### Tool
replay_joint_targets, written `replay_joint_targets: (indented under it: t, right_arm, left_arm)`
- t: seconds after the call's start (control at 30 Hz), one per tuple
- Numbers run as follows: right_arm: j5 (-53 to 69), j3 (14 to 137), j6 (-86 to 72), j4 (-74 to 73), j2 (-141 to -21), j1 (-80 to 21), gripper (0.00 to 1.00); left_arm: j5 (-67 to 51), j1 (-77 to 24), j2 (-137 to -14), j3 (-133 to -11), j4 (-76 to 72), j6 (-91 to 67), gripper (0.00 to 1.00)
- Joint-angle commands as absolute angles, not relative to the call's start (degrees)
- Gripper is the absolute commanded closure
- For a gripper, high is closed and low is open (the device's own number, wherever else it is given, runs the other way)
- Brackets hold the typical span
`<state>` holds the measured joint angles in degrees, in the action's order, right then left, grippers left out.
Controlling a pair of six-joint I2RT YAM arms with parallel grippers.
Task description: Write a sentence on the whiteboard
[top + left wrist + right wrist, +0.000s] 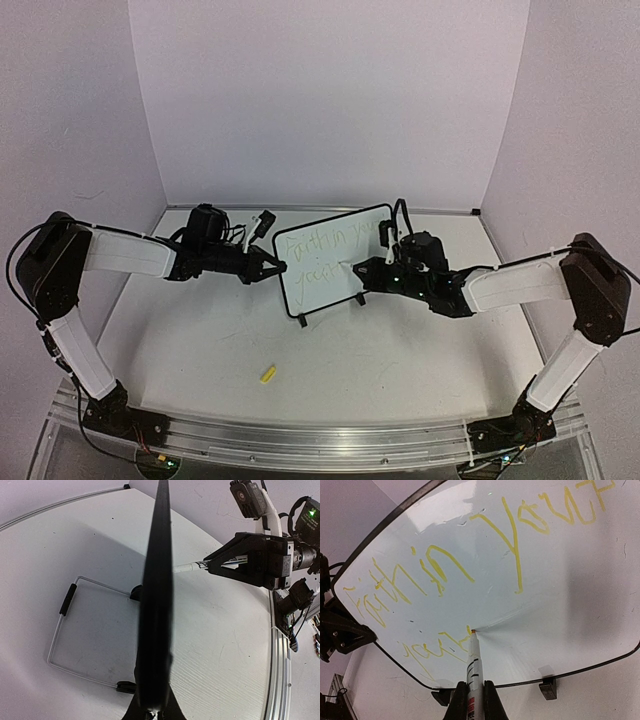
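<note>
While left pincer [152,711] clamps the whiteboard [330,262] edge so it won't wobble, right pincer [473,694] squeezes the marker [473,662]; tip on the sentence [440,572].

The whiteboard [555,580] has a smooth, glossy white face that catches soft glare, inside a thin black frame that looks like plastic. The sentence [440,570] on it is thin, pale yellow ink. My left end effector [275,266] and right end effector [472,702] are matt black plastic, the marker [474,665] has a smooth white plastic barrel with black print, and the table [225,645] is matt white with faint grain and light scuffs, edged by a brushed metal rail [320,437].
</note>
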<state>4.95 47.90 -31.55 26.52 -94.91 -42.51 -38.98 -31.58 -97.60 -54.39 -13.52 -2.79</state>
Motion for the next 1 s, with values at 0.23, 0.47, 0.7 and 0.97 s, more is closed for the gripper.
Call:
replay_joint_targets:
  t: [0.23,0.47,0.7,0.97]
  right_arm:
    - [0.7,48.5,-31.3,28.9,-92.6,-41.3,1.0]
    - [1.0,48.3,-31.4,28.9,-93.4,-41.3,1.0]
    - [1.3,46.1,-32.1,28.9,-94.1,-41.3,1.0]
    - [1.5,44.6,-32.9,29.3,-95.3,-41.3,1.0]
  left_arm:
    - [-40.1,-32.6,-97.9,-56.5,-12.5,-1.9,1.0]
    - [-40.1,-32.6,-97.8,-56.5,-12.4,-1.9,1.0]
    - [-40.1,-32.6,-97.8,-56.5,-12.4,-1.8,1.0]
    - [-40.0,-32.7,-97.9,-56.5,-12.4,-1.8,1.0]
